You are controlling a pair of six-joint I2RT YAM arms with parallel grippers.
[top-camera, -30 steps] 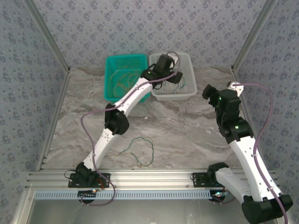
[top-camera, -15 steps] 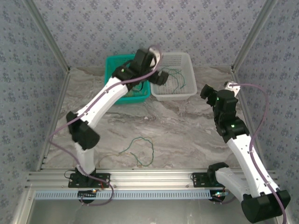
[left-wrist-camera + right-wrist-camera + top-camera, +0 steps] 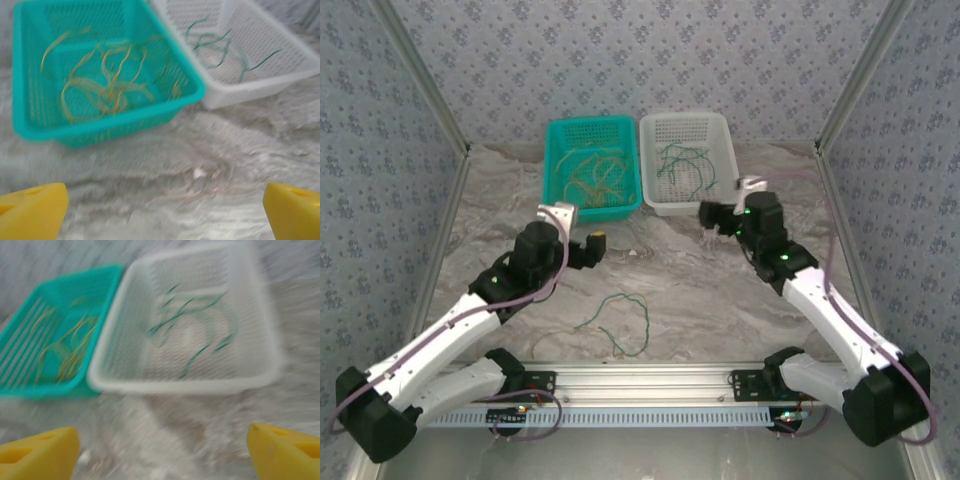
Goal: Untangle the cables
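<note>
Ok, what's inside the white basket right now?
Dark green cables, loosely curled on the mesh floor of the white basket. Nothing covers them; how many strands, I cannot tell.

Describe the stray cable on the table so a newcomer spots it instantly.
On the marble-look table, the teal basket and white basket sit side by side at the far edge. Near the front edge, about midway across, one dark green cable lies loose on the tabletop. Unlike the tan cables in the teal basket and green cables in the white one, it sits outside any basket.
</note>
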